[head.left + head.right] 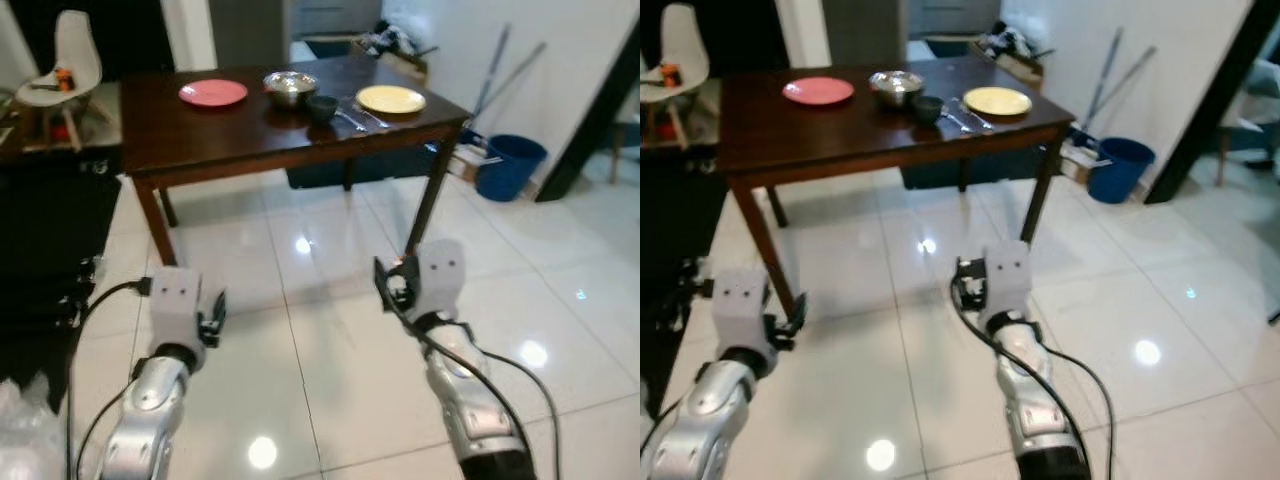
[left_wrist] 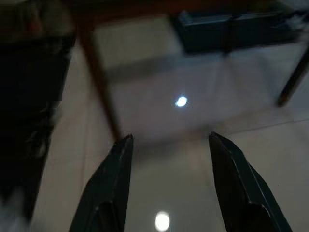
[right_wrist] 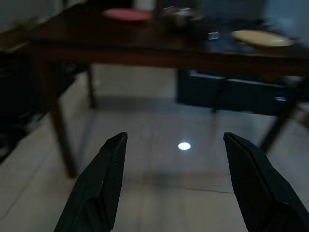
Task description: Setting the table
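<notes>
**Both hands empty, short of bench**

Left hand (image 2: 166, 159) and right hand (image 3: 174, 159) held low over the tiled floor (image 1: 300, 330), fingers spread wide, gripping nothing. Dark wooden bench (image 1: 230, 135) ahead carries a pink plate (image 1: 213, 93), metal bowl (image 1: 290, 87), small dark bowl (image 1: 321, 105), cutlery (image 1: 358, 118) and yellow plate (image 1: 391, 99). Blue bucket (image 1: 509, 166) right of the bench.

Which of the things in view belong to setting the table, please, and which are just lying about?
For the job: round pink plate; round yellow plate; shiny metal bowl; small dark cup; cutlery; dark wooden table.

Lying about: blue bucket; white chair.
</notes>
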